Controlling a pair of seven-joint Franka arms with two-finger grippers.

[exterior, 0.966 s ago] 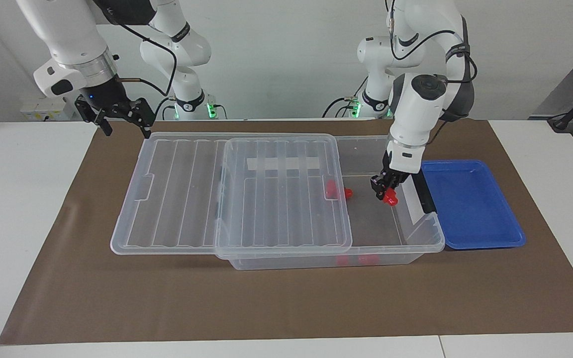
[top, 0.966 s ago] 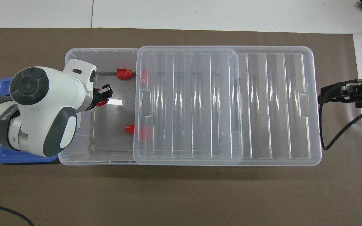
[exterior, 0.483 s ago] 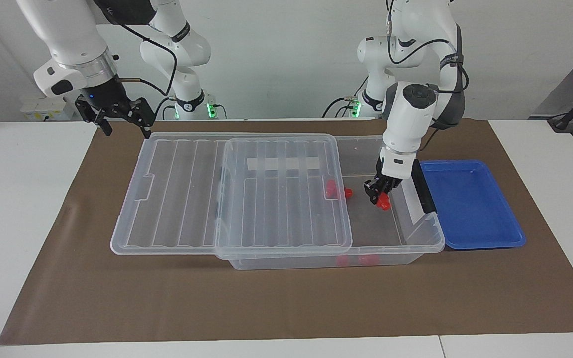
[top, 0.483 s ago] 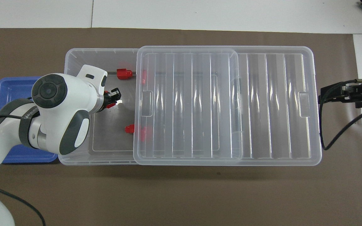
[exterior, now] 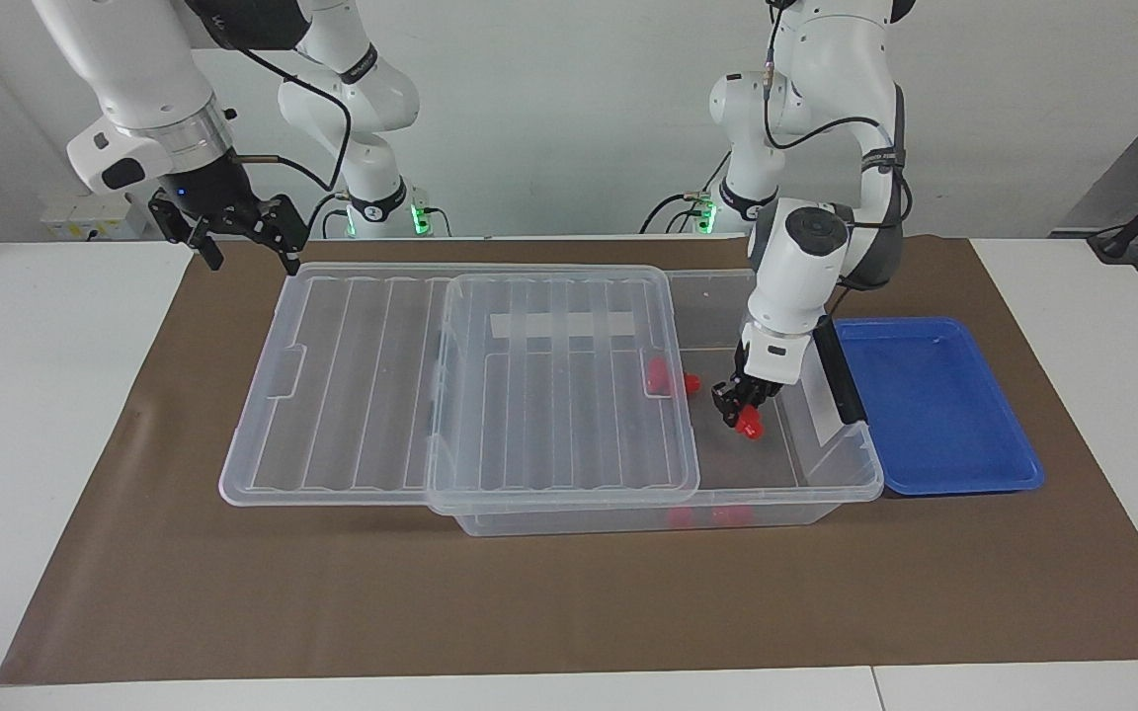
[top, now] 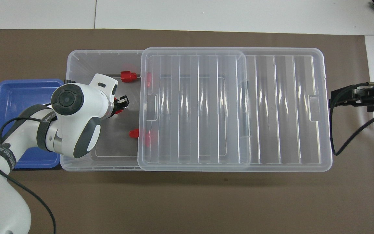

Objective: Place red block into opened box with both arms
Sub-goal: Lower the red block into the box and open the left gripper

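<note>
My left gripper is shut on a small red block and holds it low inside the uncovered end of the clear box. From overhead, the left wrist hides most of this block, and the left gripper is over the box floor. The ribbed clear lid is slid toward the right arm's end and still covers about half of the box. My right gripper waits open above the mat just off the lid's end, with nothing in it; overhead, the right gripper shows there too.
Other red blocks lie in the box: one by the wall farthest from the robots, one at the lid's edge, with more partly under the lid. A blue tray stands beside the box at the left arm's end.
My left gripper has carried the red block away from the tray-side wall toward the lid and lower into the box. The right arm has not moved.
</note>
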